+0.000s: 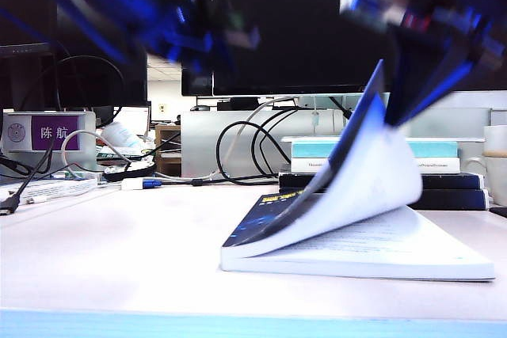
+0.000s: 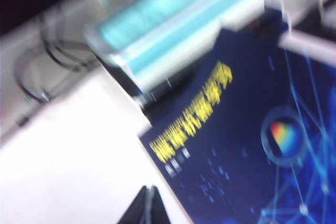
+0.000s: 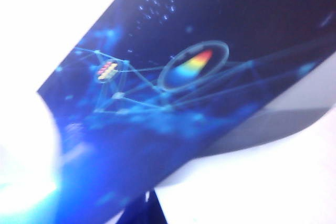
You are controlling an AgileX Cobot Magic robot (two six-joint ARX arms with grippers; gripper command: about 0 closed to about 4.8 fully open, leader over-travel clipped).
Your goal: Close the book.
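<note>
The book lies on the white table, right of centre. Its dark blue cover and a sheaf of white pages stand lifted and curved over the lower pages. My right gripper sits against the back of the raised cover near its top edge. In the right wrist view the cover crosses the frame diagonally and the right gripper shows closed, dark tips at its edge. My left gripper hangs blurred, high on the left and off the book. Seen from the left wrist, the left gripper is shut and empty beside the cover.
A stack of teal, white and dark books stands just behind the book. Behind it are a large monitor and black cables. A mug is at the far right, a labelled box and clutter at the left.
</note>
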